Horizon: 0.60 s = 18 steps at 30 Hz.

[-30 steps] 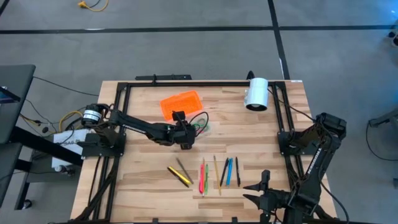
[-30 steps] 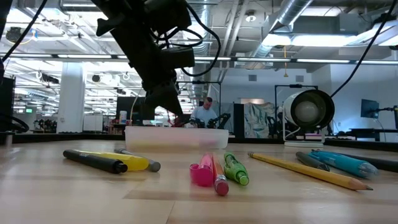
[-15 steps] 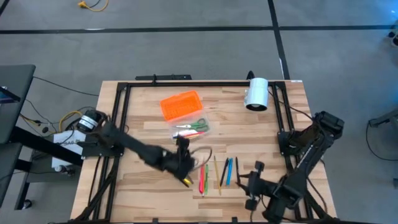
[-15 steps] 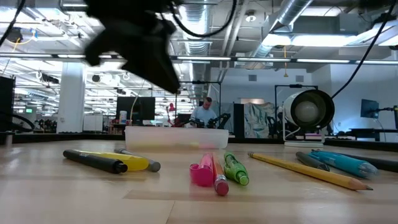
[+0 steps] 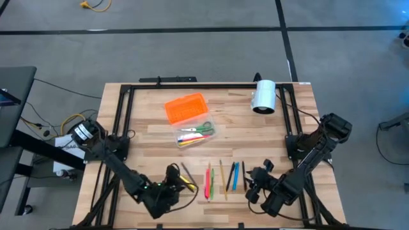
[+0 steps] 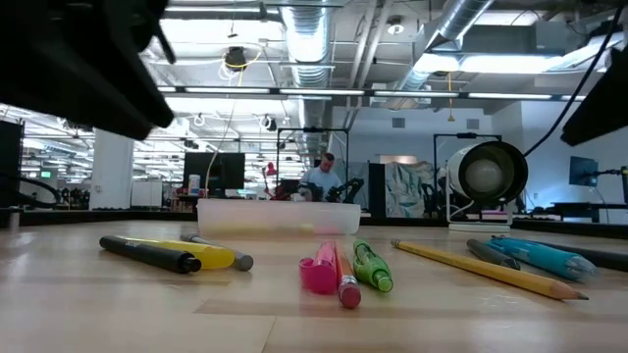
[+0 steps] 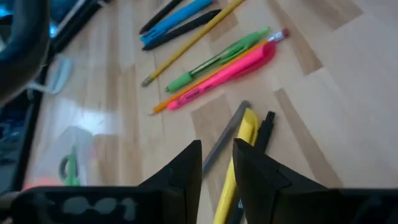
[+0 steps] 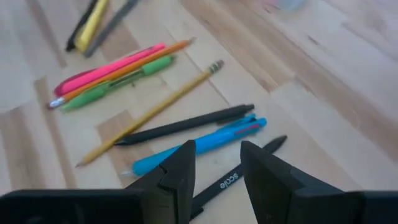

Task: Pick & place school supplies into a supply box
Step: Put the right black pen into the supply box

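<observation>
Wooden desk (image 5: 147, 112): left fingers (image 5: 171, 181) have been swung from the clear box (image 5: 195, 133) (scissors (image 5: 203, 129) inside) to the yellow pen (image 5: 186, 183), gap narrow, empty; right fingers (image 5: 254, 185) part-open, empty, above the black pen (image 5: 243, 176).

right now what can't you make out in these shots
- Contents of the clear box beyond the green scissors: too small in the high view; in the low view its frosted wall blurs them.
- Left gripper: in the low view only a dark blur at the top edge.
- Yellow pen: its near end is cut off by the left wrist view's bottom edge.
- Black pen: partly covered by the right gripper.
</observation>
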Each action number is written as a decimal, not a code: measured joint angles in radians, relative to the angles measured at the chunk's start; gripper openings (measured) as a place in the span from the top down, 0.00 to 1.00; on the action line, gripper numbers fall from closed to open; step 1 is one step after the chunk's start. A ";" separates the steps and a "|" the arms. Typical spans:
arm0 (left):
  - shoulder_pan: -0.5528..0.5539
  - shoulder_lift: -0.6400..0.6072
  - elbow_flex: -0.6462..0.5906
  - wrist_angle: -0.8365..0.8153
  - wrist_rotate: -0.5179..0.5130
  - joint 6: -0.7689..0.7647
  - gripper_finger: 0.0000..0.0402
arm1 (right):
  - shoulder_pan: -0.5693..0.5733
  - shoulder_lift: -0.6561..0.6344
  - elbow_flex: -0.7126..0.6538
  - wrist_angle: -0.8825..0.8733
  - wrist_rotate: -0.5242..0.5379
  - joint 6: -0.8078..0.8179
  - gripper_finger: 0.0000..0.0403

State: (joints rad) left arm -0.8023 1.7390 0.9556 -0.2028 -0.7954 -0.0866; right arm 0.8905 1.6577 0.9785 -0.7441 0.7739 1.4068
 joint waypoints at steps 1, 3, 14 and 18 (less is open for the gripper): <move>-0.013 0.000 -0.007 0.004 -0.029 -0.022 0.80 | -0.003 0.000 -0.003 0.001 -0.006 0.023 0.70; -0.035 0.000 -0.025 0.008 -0.096 -0.065 0.80 | -0.010 0.000 -0.006 0.001 -0.017 0.060 0.70; -0.068 0.002 -0.225 0.119 -0.239 -0.323 0.80 | -0.066 0.050 -0.005 0.061 -0.101 0.103 0.70; -0.074 0.002 -0.295 0.250 -0.241 -0.312 0.80 | -0.090 0.100 -0.001 0.058 -0.158 0.116 0.70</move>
State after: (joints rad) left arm -0.8760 1.7412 0.6608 0.0471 -1.0363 -0.3982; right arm 0.8006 1.7580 0.9771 -0.6861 0.6159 1.5229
